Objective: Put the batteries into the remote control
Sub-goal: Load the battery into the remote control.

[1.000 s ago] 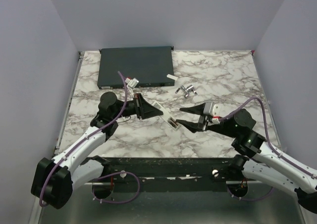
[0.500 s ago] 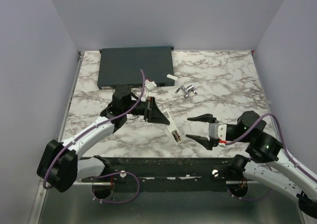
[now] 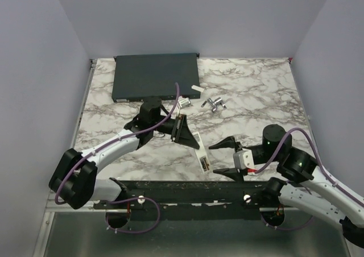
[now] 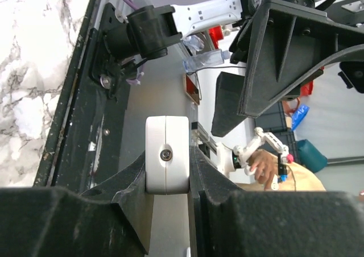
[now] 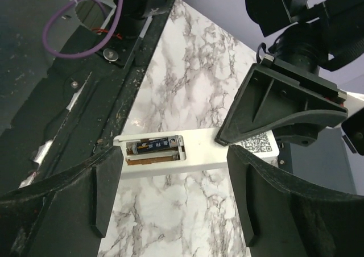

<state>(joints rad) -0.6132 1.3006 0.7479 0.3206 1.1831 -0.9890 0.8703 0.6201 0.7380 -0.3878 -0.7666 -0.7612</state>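
Observation:
My left gripper (image 3: 185, 131) is shut on the white remote control (image 3: 200, 153), gripping its upper end and holding it slanted toward the near edge. In the left wrist view the remote's end (image 4: 166, 154) is clamped between both fingers. In the right wrist view the remote (image 5: 205, 152) shows its open battery compartment. One dark battery (image 5: 153, 146) lies in the upper slot and the lower slot (image 5: 152, 160) is empty. My right gripper (image 3: 227, 158) is open and empty, just right of the remote's lower end. Small dark-and-silver cylinders (image 3: 213, 103), probably loose batteries, lie farther back.
A large flat dark-grey box (image 3: 156, 76) sits at the back left. A small white piece (image 3: 196, 88), perhaps the back cover, lies next to it. The black front rail (image 3: 182, 189) runs along the near table edge, right below the remote's lower end.
My left gripper has carried the remote right and toward the near edge. My right gripper has pulled back toward the near edge and now sits open beside the remote's lower end.

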